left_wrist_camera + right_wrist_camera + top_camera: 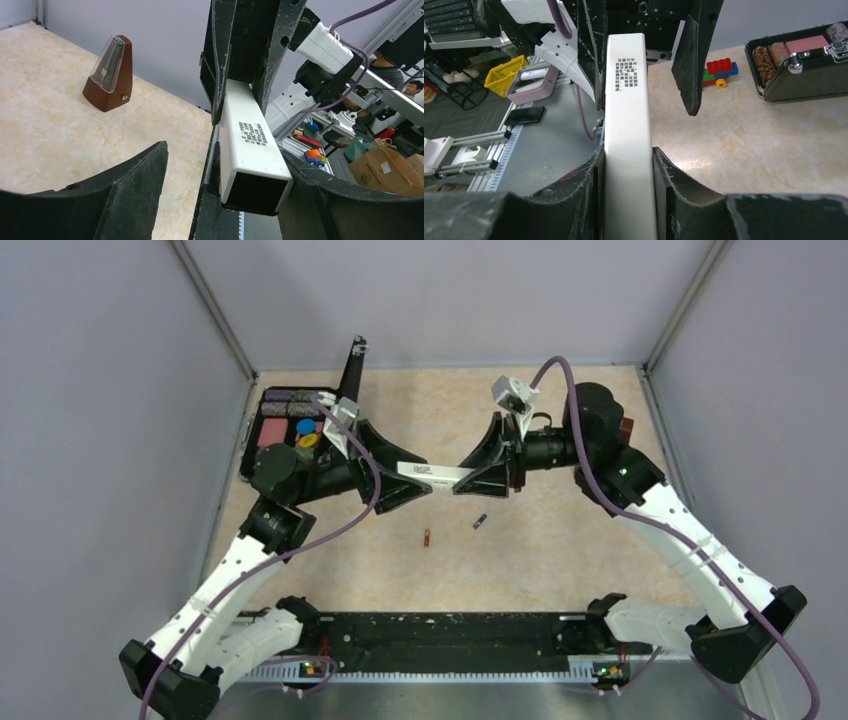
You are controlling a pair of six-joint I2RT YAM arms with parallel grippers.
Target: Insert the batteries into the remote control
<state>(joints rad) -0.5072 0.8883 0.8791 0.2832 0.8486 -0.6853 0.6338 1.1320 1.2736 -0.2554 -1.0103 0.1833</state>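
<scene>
Nearest the bases, both batteries lie loose on the table (560,550), on the base side of the fingertips. The red battery (427,537) is near the L gripper (227,160) tips and the purple battery (480,521) near the R gripper (628,155) tips. They lie apart from each other, neither touched. Above them the remote control (432,472) is held clear of the table as a bridge btwn the arms, long axis running tip to tip, L to R. R gripper is clamped on it: both pads press its long sides, no gap, printed face up toward its wrist cam. L gripper stands wide open w/ hold of nothing. The remote's free end, dark end face showing in L wrist view, lies inside the jaws but hard over by one finger (340,200). Touching or just shy of it, cannot tell. There is a clear gap to the other finger (125,190). Relation that counts, imo: the remote is already btwn the L fingers, off-centre, axis pointing into the L palm. A squeeze should need no reach, only centring. Batteries prob. come after; red looks like L arm's nearer pick, purple R's. Beyond the R fingers sit toy blocks (720,70) and an open case (804,82); beyond the L fingers, a metronome (110,72).
</scene>
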